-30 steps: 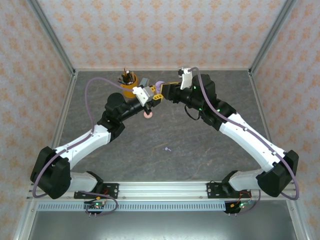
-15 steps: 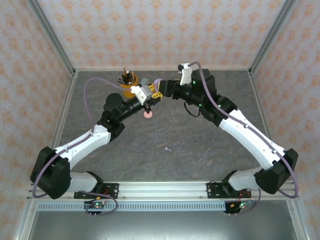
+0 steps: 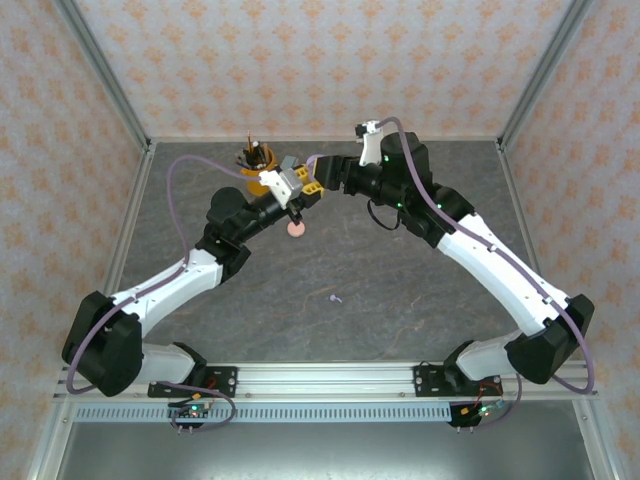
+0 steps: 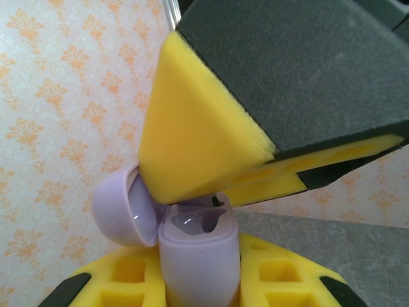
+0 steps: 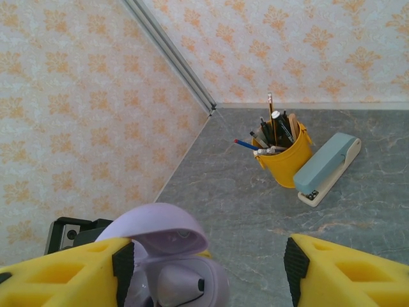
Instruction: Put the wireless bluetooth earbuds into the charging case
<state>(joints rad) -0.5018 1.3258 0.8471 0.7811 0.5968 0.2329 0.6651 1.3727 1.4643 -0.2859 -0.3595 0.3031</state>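
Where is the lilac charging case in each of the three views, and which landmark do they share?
Top external: the lilac charging case is at upper centre, just right of the yellow pen cup.
Left wrist: bottom centre, lid open to the left.
Right wrist: bottom left, lid raised.
Shared landmark: the patterned wall, in all three.
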